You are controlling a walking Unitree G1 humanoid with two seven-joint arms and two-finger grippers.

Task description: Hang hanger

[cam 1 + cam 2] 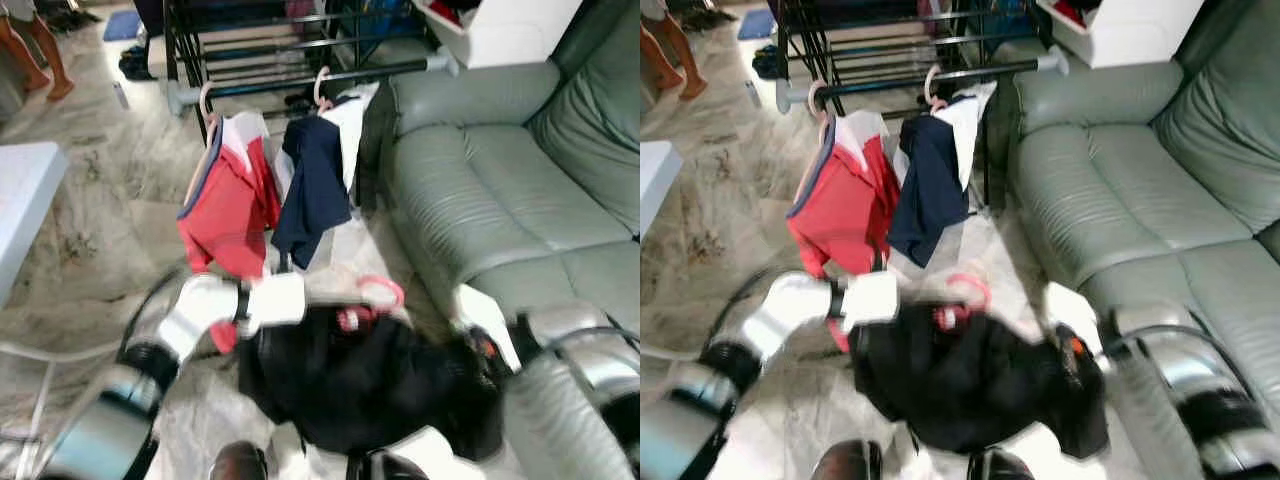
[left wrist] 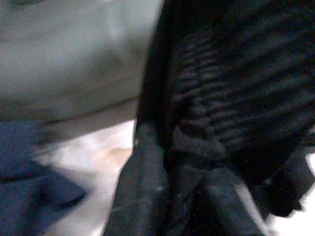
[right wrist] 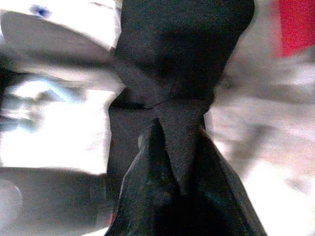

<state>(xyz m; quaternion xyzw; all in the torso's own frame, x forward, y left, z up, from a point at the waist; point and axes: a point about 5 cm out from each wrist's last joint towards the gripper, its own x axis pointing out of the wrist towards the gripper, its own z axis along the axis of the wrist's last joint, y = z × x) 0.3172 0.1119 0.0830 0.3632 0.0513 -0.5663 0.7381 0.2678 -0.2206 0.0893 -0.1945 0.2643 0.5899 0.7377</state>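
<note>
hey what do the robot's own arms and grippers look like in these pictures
Both arms are blurred. The left arm has a white wrist section with a black band, then a silver segment and a black collar nearer the body, with a thin dark cable looping beside it. The right arm is silver with black bands and a small orange-red mark near its white wrist. Each wrist view shows two long black fingers.
</note>
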